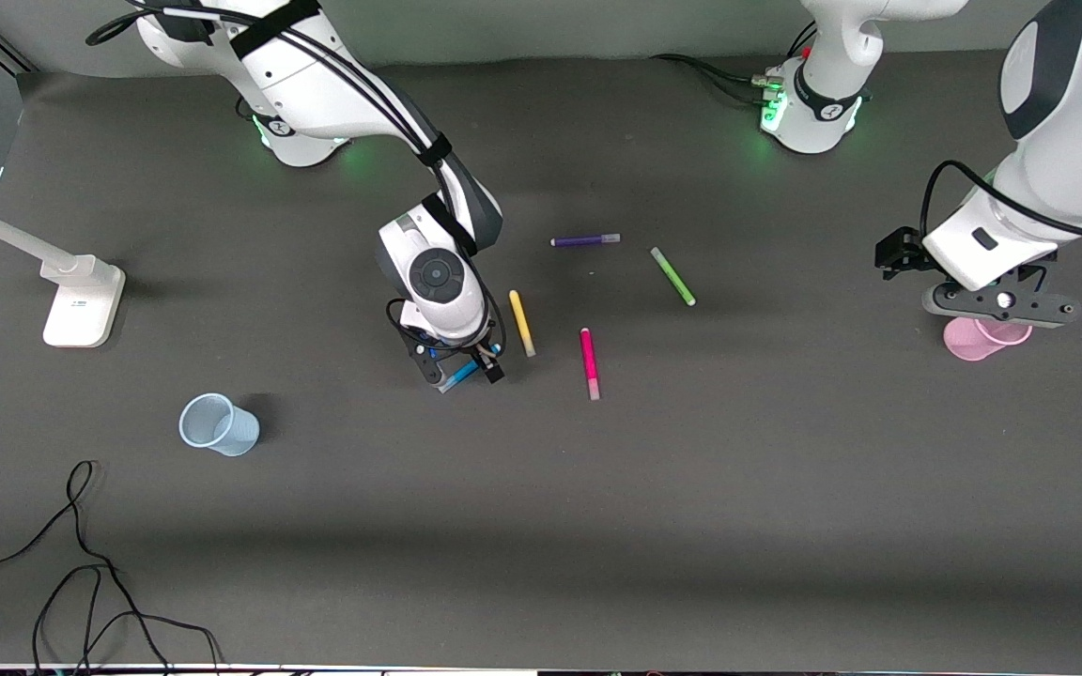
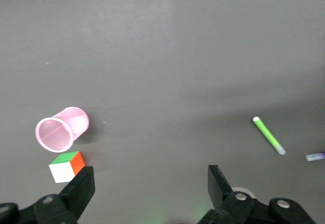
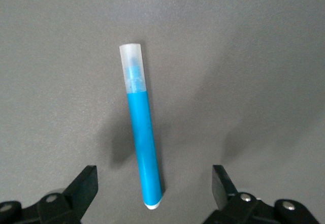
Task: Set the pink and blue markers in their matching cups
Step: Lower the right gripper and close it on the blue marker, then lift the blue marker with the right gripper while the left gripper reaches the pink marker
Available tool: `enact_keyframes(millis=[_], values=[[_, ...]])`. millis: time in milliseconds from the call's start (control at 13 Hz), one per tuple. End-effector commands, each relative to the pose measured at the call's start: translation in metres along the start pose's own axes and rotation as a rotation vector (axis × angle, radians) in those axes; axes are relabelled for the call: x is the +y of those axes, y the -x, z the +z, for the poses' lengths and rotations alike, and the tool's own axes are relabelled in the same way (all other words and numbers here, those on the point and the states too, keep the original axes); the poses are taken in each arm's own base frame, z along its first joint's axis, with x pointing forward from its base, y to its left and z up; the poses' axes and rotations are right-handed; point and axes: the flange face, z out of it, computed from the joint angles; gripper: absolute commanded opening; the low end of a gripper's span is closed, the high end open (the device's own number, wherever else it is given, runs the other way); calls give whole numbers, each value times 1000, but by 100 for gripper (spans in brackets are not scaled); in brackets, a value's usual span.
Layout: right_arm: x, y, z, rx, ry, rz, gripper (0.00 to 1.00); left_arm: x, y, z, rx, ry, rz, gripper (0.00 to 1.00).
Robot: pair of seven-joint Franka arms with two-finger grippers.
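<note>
The blue marker point(image 3: 141, 137) lies flat on the table, its pale end pointing away from my right gripper point(image 3: 155, 188), whose open fingers stand on either side of its blue end. In the front view that gripper point(image 1: 468, 370) is low over the blue marker point(image 1: 455, 377). The pink marker point(image 1: 589, 362) lies untouched beside the yellow one. The pale blue cup point(image 1: 219, 424) stands toward the right arm's end. My left gripper point(image 1: 996, 317) hovers open and empty over the pink cup point(image 1: 971, 340), which also shows in the left wrist view point(image 2: 62, 129) beside that gripper point(image 2: 151, 188).
A yellow marker point(image 1: 522, 322), a green marker point(image 1: 672, 276) and a purple marker point(image 1: 585, 240) lie mid-table. A colour cube point(image 2: 67, 166) sits by the pink cup. A white stand point(image 1: 81, 300) is at the right arm's end; black cable point(image 1: 81, 563) trails near the front edge.
</note>
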Motion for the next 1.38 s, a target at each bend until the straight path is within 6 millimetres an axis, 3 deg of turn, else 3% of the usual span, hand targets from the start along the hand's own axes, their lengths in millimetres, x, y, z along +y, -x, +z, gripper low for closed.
enact_keyframes(millis=[0,154,231,462,769,1154,1308], values=[[-2,8,7,9,-15,12,100,17,-2,4,-1,29,-17,99],[-2,14,10,8,-18,4,100,23,-7,9,4,32,-8,99],[-1,27,10,6,-19,-9,100,26,-12,13,11,35,-4,99],[-2,27,10,7,-23,3,98,44,-25,29,17,67,-11,99],[-2,24,10,10,-22,-5,83,52,-50,62,25,74,-36,99],[-2,21,11,18,-19,-13,52,117,-79,130,4,64,-115,99],[-2,21,9,19,-21,-21,43,158,-87,164,1,57,-160,99]])
